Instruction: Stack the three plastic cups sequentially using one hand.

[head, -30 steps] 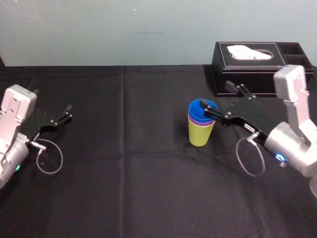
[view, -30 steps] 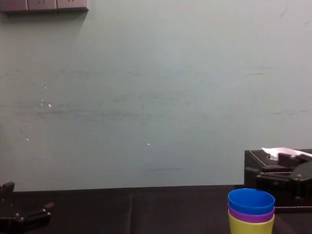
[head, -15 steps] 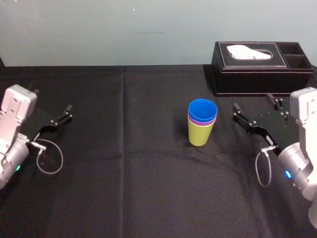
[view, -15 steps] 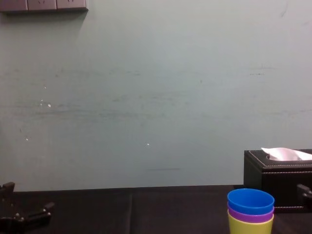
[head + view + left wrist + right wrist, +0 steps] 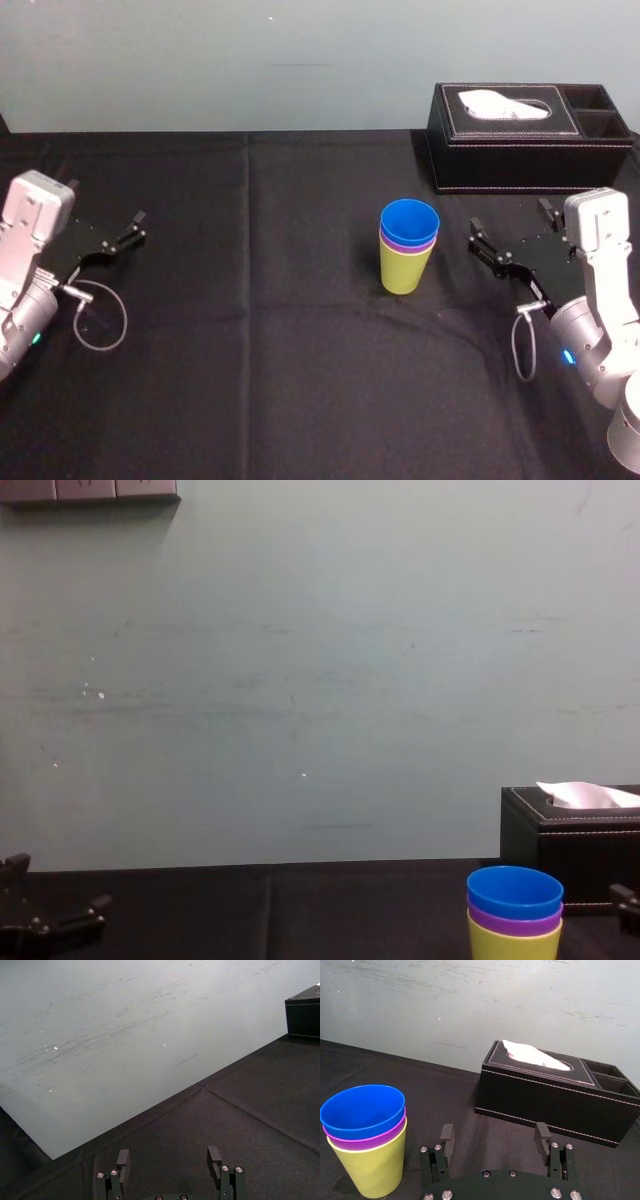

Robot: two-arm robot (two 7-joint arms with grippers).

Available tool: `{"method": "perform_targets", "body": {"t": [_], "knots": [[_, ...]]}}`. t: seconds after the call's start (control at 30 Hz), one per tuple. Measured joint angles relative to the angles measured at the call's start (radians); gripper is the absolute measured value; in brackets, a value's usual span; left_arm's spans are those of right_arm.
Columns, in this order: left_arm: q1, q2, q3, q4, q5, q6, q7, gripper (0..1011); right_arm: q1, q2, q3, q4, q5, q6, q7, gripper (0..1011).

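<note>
Item 1, the three cups, all nested in one upright stack on my black-covered table (image 5: 250, 350), a little right of centre. The lime-green cup (image 5: 404, 272) is the bottom one and stands on the cloth. The purple cup (image 5: 407, 242) sits inside it, and I can see only a narrow band of it below the top rim. The blue cup (image 5: 409, 218) sits innermost and highest, mouth up and empty.

Item 2, right pincer (image 5: 512, 225). I read it as spread wide with nothing between the fingers. It sits low over the table to the right of the stack, near it but not touching. From the right wrist camera its two fingers (image 5: 446, 1136) point past the cups, and the stack stands off to one side of them.

Item 3, left pincer (image 5: 104, 202). It is also spread wide and empty. It is parked at the far left of the table, well apart from the cups. In the chest camera its dark tips show at the lower left.

Item 4, black leather tissue box (image 5: 530, 140). It is at the back right of the table, behind the right pincer, with a white tissue (image 5: 497, 104) poking from its slot.

Item 5, pale green wall (image 5: 320, 680) behind the table.
</note>
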Motion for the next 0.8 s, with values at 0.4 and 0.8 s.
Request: {"method": "perform_targets", "body": {"t": [0.4, 0.8], "knots": [[0.000, 0.000, 0.000, 0.000, 0.000, 0.000, 0.000, 1012, -0.001, 0.001, 0.000, -0.001, 0.000, 0.000, -0.002, 1003], [0.000, 0.000, 0.000, 0.000, 0.000, 0.000, 0.000, 1011, -0.002, 0.002, 0.000, -0.002, 0.000, -0.001, -0.004, 1003]]}}
